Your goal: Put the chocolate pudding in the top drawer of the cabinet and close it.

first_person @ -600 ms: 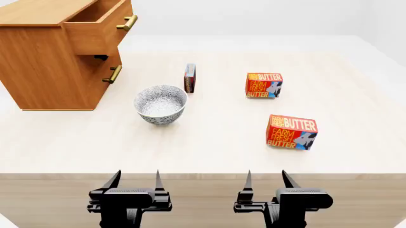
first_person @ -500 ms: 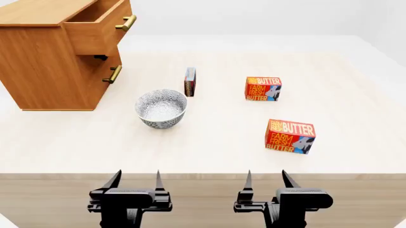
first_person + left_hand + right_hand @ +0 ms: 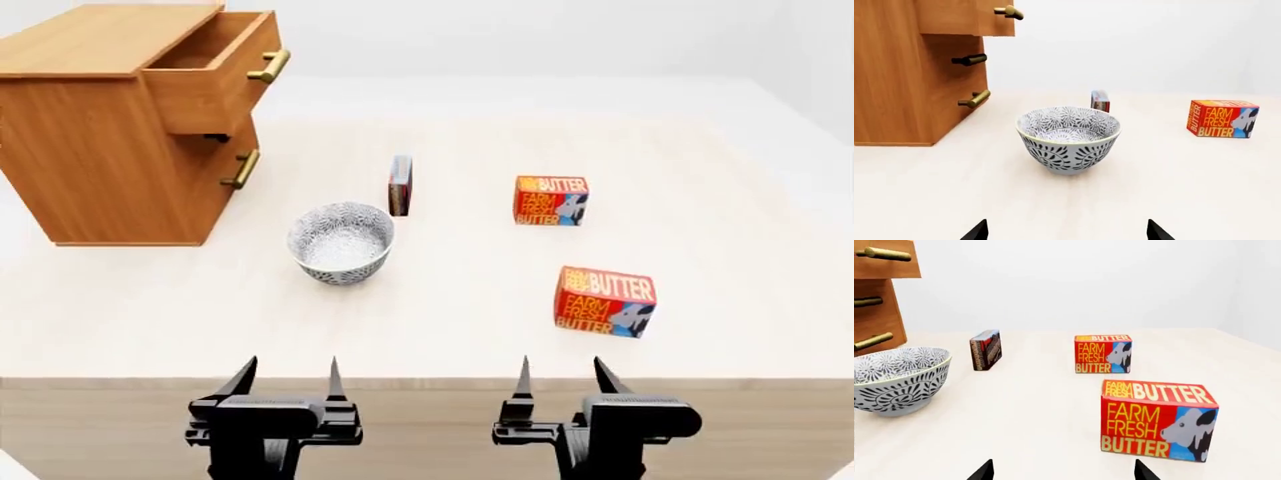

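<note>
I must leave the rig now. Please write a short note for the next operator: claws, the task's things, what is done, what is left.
Left claw and right claw: both open, empty, at the near table edge.
Chocolate pudding: upright on the table, behind the patterned bowl, untouched.
Top drawer of the cabinet: already pulled open.
Two butter boxes stand to the right; ignore them.
Left: grasp the pudding, place it in the drawer, close it.
</note>
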